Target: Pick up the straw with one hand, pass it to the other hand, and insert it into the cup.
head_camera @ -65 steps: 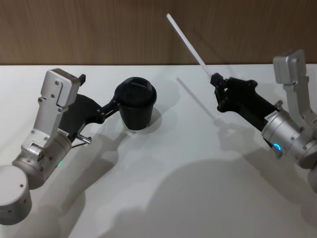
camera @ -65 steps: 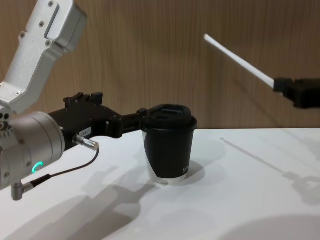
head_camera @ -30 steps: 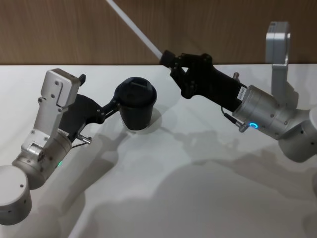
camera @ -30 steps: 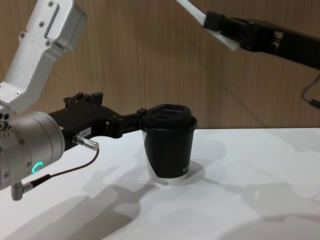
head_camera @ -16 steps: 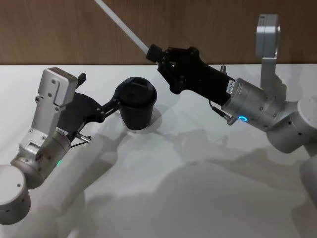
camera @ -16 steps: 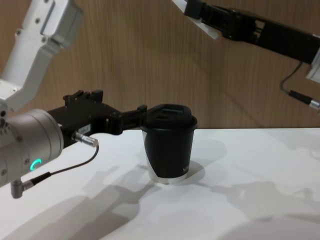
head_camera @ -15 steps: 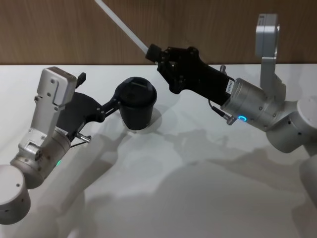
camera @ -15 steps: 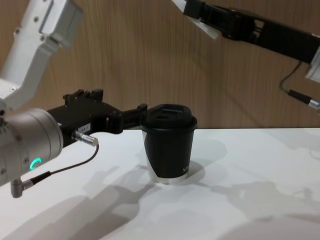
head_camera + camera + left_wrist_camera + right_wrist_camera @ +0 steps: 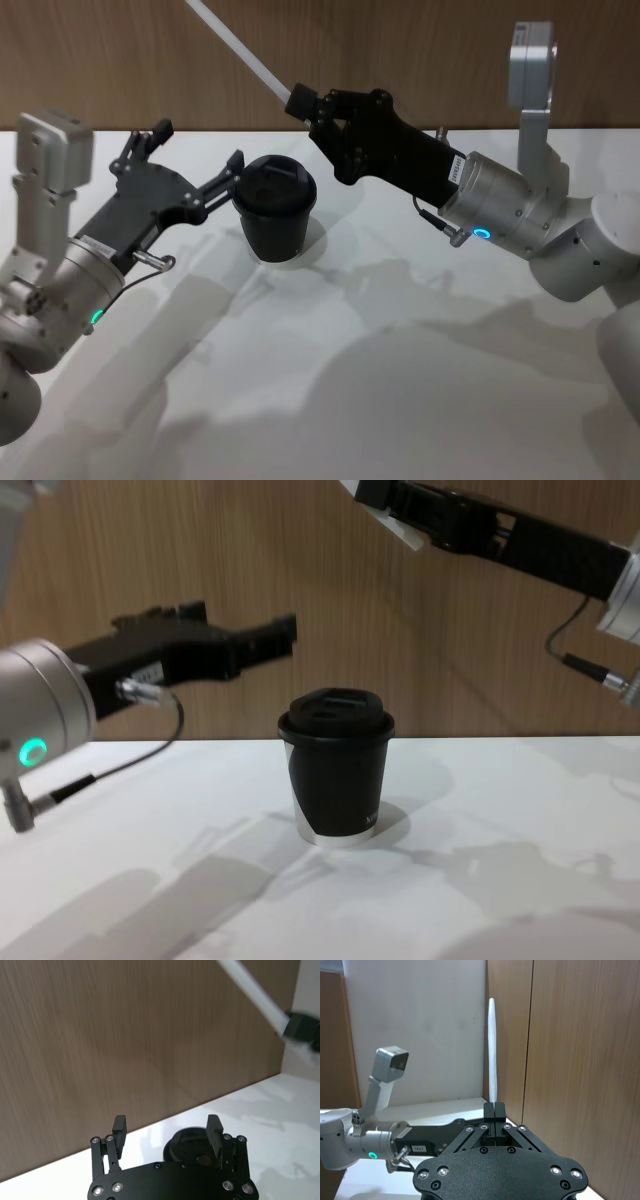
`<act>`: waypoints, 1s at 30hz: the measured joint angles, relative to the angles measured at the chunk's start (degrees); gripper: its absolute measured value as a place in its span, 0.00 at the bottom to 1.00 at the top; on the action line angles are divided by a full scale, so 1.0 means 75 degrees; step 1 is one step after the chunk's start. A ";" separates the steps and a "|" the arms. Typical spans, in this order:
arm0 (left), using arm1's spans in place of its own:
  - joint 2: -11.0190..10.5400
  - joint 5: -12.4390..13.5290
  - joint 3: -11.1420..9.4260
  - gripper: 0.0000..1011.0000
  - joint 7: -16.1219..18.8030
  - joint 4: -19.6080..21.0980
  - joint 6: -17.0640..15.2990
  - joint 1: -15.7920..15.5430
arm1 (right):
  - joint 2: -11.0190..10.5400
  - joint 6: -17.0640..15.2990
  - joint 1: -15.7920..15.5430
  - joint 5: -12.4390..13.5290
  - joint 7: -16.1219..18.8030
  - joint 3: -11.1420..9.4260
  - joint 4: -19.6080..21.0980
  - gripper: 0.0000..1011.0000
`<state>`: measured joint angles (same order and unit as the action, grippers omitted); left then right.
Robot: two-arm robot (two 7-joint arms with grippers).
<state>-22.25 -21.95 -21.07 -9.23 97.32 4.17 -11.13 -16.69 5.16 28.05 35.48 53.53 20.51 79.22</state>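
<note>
Room: a brown wood-panelled wall stands close behind the work.
Surface: a smooth white table, carrying the cup and soft arm shadows.
Right claw: a long black mechanical gripper on a silver arm, held high, its fingers pinched tight on the straw's lower end.
Straw: a long, thin, white-translucent drinking straw. Its long axis runs straight out of the right claw's tips, slanting up and toward the robot's left.
Left claw: a black mechanical gripper, fingers spread wide, holding nothing, hovering in the air.
Key relation: the straw's free length lies above and beyond the left claw, well apart. That claw would likely need to rise to close across it.
Cup: a black paper coffee cup with a black lid, upright, just below the left claw's tips, untouched.
</note>
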 joint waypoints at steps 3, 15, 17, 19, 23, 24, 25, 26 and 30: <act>-0.0031 -0.0359 0.0168 0.99 -0.0289 0.0145 0.0146 0.0084 | 0.0005 0.0005 0.0015 0.0005 0.0009 0.0007 -0.0012 0.01; -0.0111 -0.1969 0.0812 0.99 -0.1524 0.0584 0.0598 0.0414 | 0.0021 0.0015 0.0048 0.0016 0.0024 0.0029 -0.0044 0.01; -0.0113 -0.2286 0.0902 0.99 -0.1758 0.0610 0.0643 0.0454 | 0.0021 0.0016 0.0050 0.0017 0.0025 0.0030 -0.0046 0.01; -0.0113 -0.2495 0.0963 0.99 -0.1909 0.0619 0.0663 0.0475 | 0.0023 0.0018 0.0054 0.0019 0.0026 0.0033 -0.0048 0.01; -0.0101 -0.3025 0.1065 0.99 -0.2277 0.0622 0.0677 0.0497 | 0.0025 0.0020 0.0056 0.0023 0.0029 0.0036 -0.0051 0.01; -0.0091 -0.3206 0.1087 0.99 -0.2393 0.0617 0.0677 0.0497 | 0.0025 0.0021 0.0057 0.0023 0.0029 0.0036 -0.0053 0.01; -0.0083 -0.3324 0.1098 0.99 -0.2463 0.0610 0.0675 0.0496 | 0.0026 0.0022 0.0058 0.0023 0.0031 0.0038 -0.0054 0.01; -0.0068 -0.3486 0.1116 0.99 -0.2560 0.0589 0.0664 0.0491 | 0.0026 0.0023 0.0058 0.0024 0.0031 0.0039 -0.0054 0.01; -0.0024 -0.3895 0.1134 0.99 -0.2782 0.0525 0.0597 0.0452 | 0.0029 0.0023 0.0061 0.0024 0.0034 0.0041 -0.0057 0.01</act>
<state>-22.43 -51.16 -12.57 -30.10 101.25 8.65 -7.73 -16.47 5.34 28.50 35.66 53.78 20.81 78.79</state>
